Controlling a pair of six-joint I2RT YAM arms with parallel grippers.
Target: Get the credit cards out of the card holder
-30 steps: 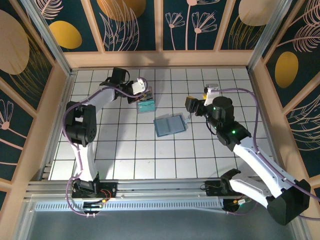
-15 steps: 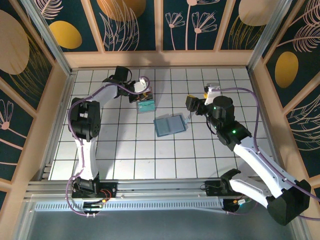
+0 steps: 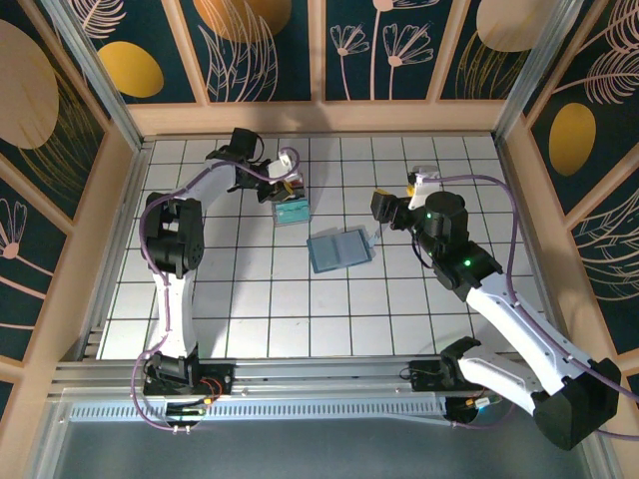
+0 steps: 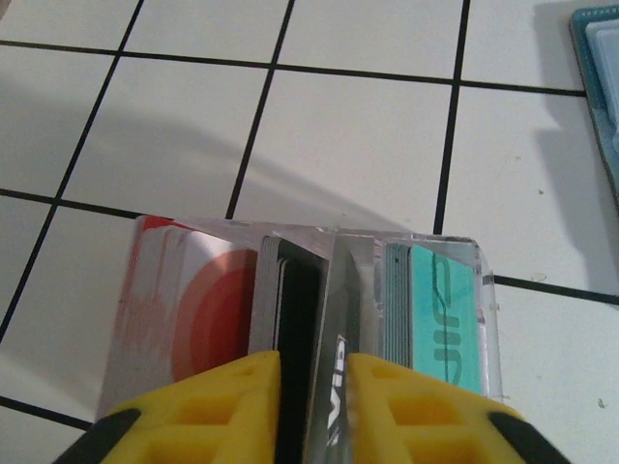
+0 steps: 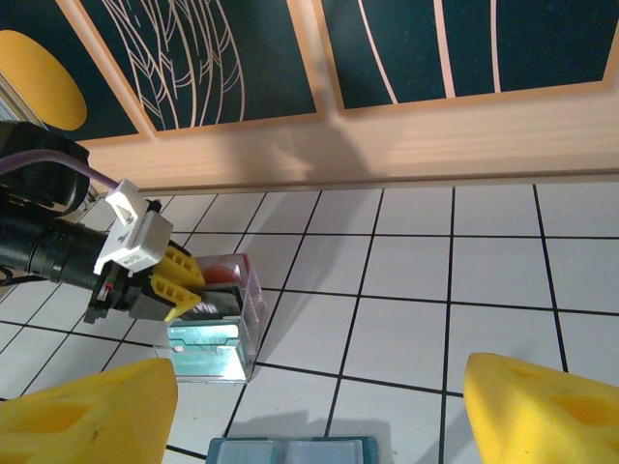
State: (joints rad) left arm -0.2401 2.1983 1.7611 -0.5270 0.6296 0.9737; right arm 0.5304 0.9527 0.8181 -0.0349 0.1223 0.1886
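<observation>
Low in the left wrist view, the left gripper (image 4: 314,362), fingers narrowly parted and grip unclear, flanks a silver credit card (image 4: 337,309) standing in the clear plastic box (image 4: 455,253); the card is likely light, stiff and slick, best pinched across its faces, while the right gripper (image 5: 319,406) hangs spread near the card holder (image 3: 337,249) at mid-frame.

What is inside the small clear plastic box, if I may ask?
The small clear plastic box holds a salmon-red card, dark cards, a silver card between the left gripper's yellow fingers, a teal card. The fingers hide their near ends.
</observation>
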